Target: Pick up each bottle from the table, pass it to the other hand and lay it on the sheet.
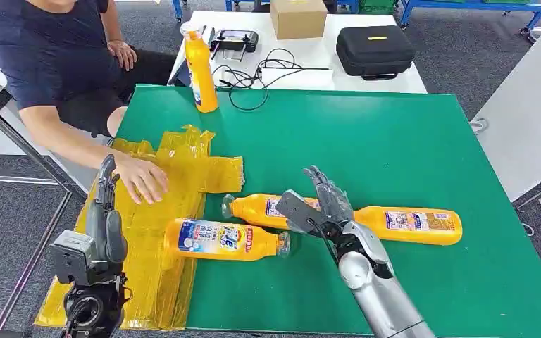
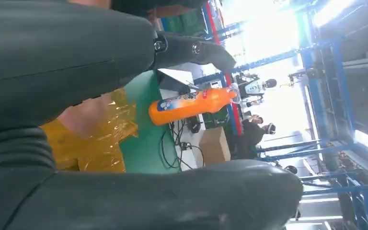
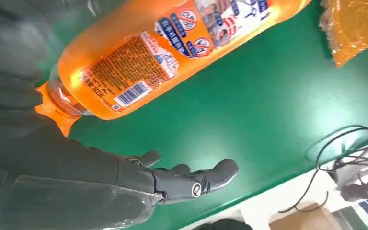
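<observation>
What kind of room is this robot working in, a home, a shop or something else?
Most likely a lab or workshop. A green table serves as the test bench, a white desk behind it holds a controller and loose cables, and blue metal racking lines the hall.

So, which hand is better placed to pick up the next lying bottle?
The right hand: it hovers open directly above the long bottle on the green mat. The left hand stands raised beside the yellow sheet.

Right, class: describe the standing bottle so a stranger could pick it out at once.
Start at the green table and go to its far edge, near the seated person. There stands the orange bottle. It is the only one upright; the other bottles lie flat.
</observation>
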Robot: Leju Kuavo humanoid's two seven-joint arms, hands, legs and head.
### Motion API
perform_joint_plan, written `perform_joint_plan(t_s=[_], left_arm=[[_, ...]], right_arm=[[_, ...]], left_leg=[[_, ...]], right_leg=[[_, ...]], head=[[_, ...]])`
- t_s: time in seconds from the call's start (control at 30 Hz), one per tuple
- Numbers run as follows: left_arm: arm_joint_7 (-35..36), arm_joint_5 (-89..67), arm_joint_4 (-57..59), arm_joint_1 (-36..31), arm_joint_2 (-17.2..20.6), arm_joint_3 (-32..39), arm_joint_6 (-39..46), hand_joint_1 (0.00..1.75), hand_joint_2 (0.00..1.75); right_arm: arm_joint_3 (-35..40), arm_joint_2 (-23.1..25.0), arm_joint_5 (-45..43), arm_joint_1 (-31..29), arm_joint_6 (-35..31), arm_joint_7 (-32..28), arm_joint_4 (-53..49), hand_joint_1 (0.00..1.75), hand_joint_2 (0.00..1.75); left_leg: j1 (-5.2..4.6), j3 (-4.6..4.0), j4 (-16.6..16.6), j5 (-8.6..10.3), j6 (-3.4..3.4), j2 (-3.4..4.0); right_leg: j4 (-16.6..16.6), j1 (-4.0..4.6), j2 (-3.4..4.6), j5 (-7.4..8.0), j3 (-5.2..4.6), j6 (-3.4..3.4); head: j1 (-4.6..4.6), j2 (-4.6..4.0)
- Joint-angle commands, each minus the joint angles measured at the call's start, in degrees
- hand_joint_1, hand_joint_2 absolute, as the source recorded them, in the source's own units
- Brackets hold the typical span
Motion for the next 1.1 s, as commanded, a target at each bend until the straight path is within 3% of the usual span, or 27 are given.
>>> perform_joint_plan(t_s=[0.03, 0.47, 0.63, 0.83, 0.87, 0.9, 0.93, 1.03, 1.1], left_arm=[[-0.6, 1.8, 2.4, -2.1, 1.6, -0.1, -0.1, 0.0, 0.0], [-1.8, 3.8, 2.3, -3.5, 1.7, -2.3, 0.6, 0.0, 0.0], [-2.5, 5.2, 2.2, -3.5, 2.3, -3.2, 1.5, 0.0, 0.0], [-3.4, 6.7, 2.7, -3.6, 1.6, -3.1, 3.0, 0.0, 0.0], [-3.6, 6.9, 2.4, -3.2, 1.6, -2.8, 3.5, 0.0, 0.0], [-3.8, 7.2, 2.2, -2.5, 2.1, -2.2, 4.0, 0.0, 0.0], [-3.9, 7.4, 1.9, -2.1, 2.5, -1.8, 4.0, 0.0, 0.0], [-5.4, 9.7, -0.5, 1.8, 4.4, 1.6, 4.7, 0.0, 0.0], [-6.0, 10.6, -0.8, 3.2, 4.8, 3.3, 4.6, 0.0, 0.0]], right_arm=[[0.6, -0.8, -0.2, -4.0, 0.5, -0.2, 7.9, 0.0, 1.75], [3.0, 1.9, 1.7, -10.8, 1.5, 0.1, 21.2, 0.0, 1.75], [6.1, 4.5, 6.1, -14.8, 0.5, 1.5, 28.8, 0.0, 1.75], [10.4, 8.2, 10.4, -16.1, 3.7, 3.6, 34.7, 0.03, 1.75], [11.1, 8.8, 11.0, -16.1, 4.5, 3.7, 35.5, 0.33, 1.75], [11.4, 9.7, 11.1, -16.1, 5.1, 3.6, 35.9, 0.94, 1.75], [11.4, 10.1, 11.2, -16.2, 5.1, 3.7, 36.0, 1.43, 1.75], [13.0, 12.4, 12.4, -17.0, 7.2, 4.4, 37.3, 1.71, 1.75], [13.8, 13.2, 13.1, -17.2, 7.9, 5.0, 37.8, 1.75, 1.75]], left_leg=[[0.05, 0.12, 0.0, -0.04, -0.11, 0.11], [0.05, 0.13, 0.0, -0.05, -0.13, 0.2], [0.04, 0.09, 0.0, -0.04, -0.1, 0.2], [0.05, 0.08, 0.0, -0.03, -0.1, 0.16], [0.09, 0.22, -0.1, -0.06, -0.15, 0.23], [0.1, 0.17, 0.0, -0.04, -0.12, 0.17], [0.1, 0.12, 0.0, -0.03, -0.09, 0.18], [0.09, 0.14, 0.0, -0.06, -0.09, 0.26], [0.14, 0.23, -0.1, -0.11, -0.14, 0.49]], right_leg=[[-0.1, 0.05, 0.04, -0.01, 0.12, -0.05], [0.0, 0.05, 0.12, 0.0, 0.1, -0.05], [0.0, 0.04, 0.14, 0.01, 0.05, -0.04], [0.0, 0.06, 0.09, 0.0, 0.04, -0.04], [-0.1, 0.11, 0.13, -0.01, 0.16, -0.06], [-0.1, 0.11, 0.07, -0.02, 0.14, -0.05], [0.0, 0.11, 0.09, 0.0, 0.06, -0.04], [0.0, 0.11, 0.2, -0.01, 0.07, -0.04], [0.0, 0.15, 0.38, 0.0, 0.12, -0.06]], head=[[0.02, 0.0], [0.02, 0.0], [0.0, 0.0], [0.0, 0.0], [0.0, 0.0], [0.02, 0.0], [0.0, 0.0], [0.02, 0.0], [0.04, 0.0]])
